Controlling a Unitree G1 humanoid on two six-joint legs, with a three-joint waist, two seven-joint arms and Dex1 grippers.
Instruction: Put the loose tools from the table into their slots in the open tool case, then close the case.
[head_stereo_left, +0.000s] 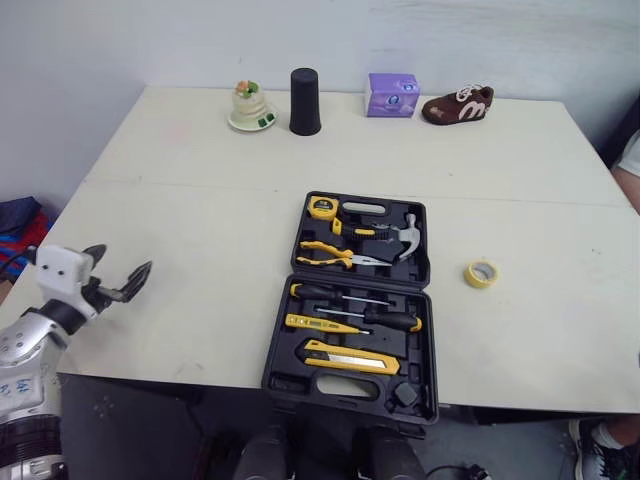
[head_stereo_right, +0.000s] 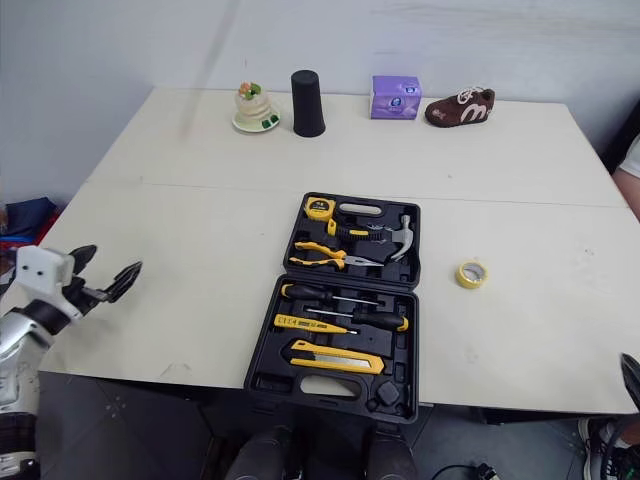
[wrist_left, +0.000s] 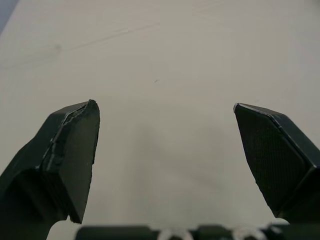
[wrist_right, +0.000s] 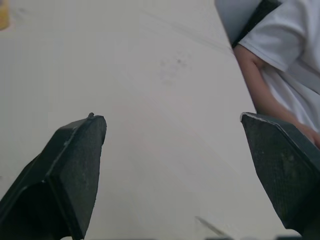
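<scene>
Near the front edge of the cream rectangular table (head_stereo_left: 200, 220), the black plastic tool case (head_stereo_left: 350, 388) lies open with tools in its slots. A yellow tape roll (head_stereo_left: 481, 273) lies loose on the table to the case's right, apart from it. Left gripper (head_stereo_left: 120, 262) hovers at the table's left edge, fingers wide, empty. Right gripper (wrist_right: 170, 120) is also wide and empty, above bare tabletop near a person's white sleeve (wrist_right: 280, 30).

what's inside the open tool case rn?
Tool case, far half: tape measure, pliers, hammer. Near half: screwdrivers, utility knife. The yellow tape roll lies outside on the table. Slot bottoms under the tools are covered.
</scene>
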